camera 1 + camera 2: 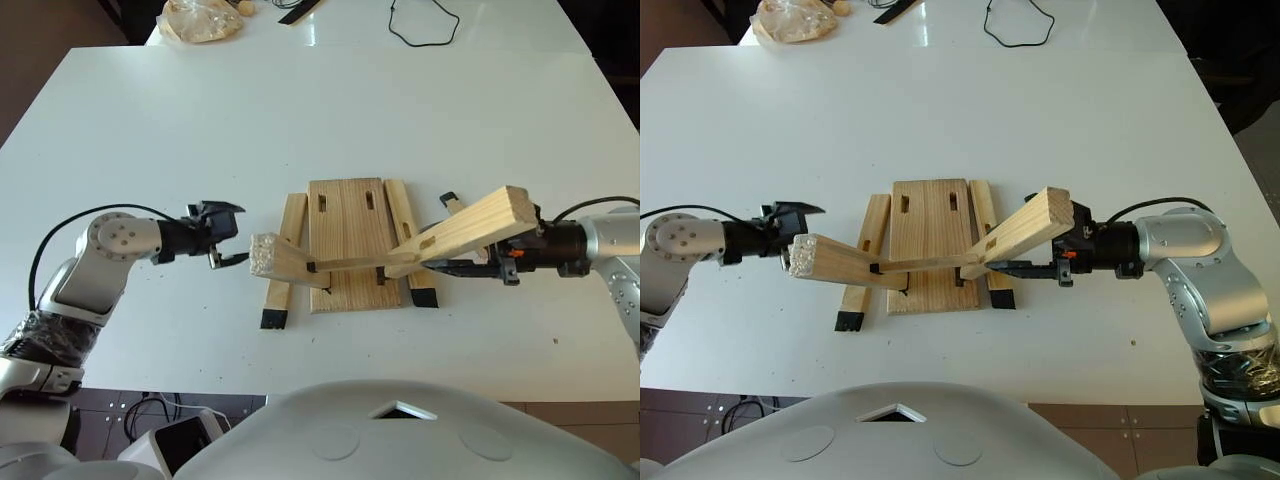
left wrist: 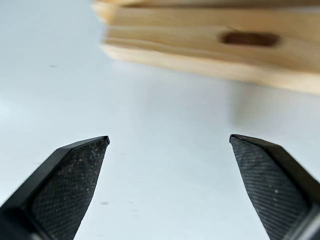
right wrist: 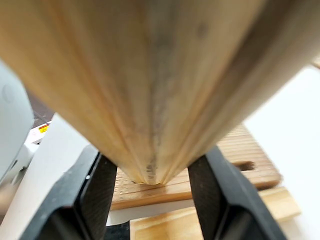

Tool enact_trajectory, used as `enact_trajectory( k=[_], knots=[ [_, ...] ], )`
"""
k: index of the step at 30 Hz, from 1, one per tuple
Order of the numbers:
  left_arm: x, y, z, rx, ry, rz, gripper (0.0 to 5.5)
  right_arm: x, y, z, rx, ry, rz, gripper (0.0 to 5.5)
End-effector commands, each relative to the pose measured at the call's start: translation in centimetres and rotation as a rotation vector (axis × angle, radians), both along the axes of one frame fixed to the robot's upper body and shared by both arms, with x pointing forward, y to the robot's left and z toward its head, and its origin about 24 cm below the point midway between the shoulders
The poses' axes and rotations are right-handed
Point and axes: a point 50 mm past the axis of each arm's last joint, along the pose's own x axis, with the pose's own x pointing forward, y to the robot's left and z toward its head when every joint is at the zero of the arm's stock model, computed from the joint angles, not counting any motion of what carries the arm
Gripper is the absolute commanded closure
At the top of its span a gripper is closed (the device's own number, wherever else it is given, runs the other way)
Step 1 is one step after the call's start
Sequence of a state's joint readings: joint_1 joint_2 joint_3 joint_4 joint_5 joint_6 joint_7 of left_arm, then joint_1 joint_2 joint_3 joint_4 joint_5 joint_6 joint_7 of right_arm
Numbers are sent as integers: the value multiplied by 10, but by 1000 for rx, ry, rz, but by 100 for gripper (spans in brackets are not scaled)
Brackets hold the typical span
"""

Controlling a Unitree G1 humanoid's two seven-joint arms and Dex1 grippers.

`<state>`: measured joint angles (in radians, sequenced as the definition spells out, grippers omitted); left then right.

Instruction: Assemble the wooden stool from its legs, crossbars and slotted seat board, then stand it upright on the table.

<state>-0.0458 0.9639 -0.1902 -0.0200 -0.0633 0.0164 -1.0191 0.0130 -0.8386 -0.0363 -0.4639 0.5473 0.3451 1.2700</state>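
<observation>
With its fingers pinching one leg (image 1: pixel 470 228), the right gripper (image 1: pixel 1025 267) held the pair joined by a crossbar (image 1: pixel 350 264) tilted over the seat board (image 1: pixel 345 215) lying flat on the worktop (image 1: pixel 200 130), seemingly for slotting in, while the left gripper (image 1: pixel 230 237) hovered, fingers spread, beside the other leg (image 1: pixel 285 258).

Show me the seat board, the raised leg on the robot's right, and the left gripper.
seat board (image 1: pixel 346 235): left eye view, bare wood below its two upper slots.
raised right leg (image 1: pixel 470 228): left eye view, middle of its broad face.
left gripper (image 1: pixel 238 235): left eye view, midway between its open fingertips.
</observation>
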Motion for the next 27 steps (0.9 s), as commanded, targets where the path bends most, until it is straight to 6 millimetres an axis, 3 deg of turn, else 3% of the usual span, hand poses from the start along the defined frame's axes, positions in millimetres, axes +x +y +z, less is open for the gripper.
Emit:
enact_trajectory(
  k=[1,15,20,27],
  knots=[
    [-19,-4,-1,-7,104,-91,102,-3,4,-2,-37,-25,36,347],
    [-26,-25,19,-157,101,-103,102,-12,-8,-12,-119,30,83,347],
    [-35,-37,39,-293,140,-126,102,-6,-8,-15,-118,29,67,347],
    [-50,-52,37,-306,179,-180,102,-6,-4,-19,-131,24,97,347]
  ],
)
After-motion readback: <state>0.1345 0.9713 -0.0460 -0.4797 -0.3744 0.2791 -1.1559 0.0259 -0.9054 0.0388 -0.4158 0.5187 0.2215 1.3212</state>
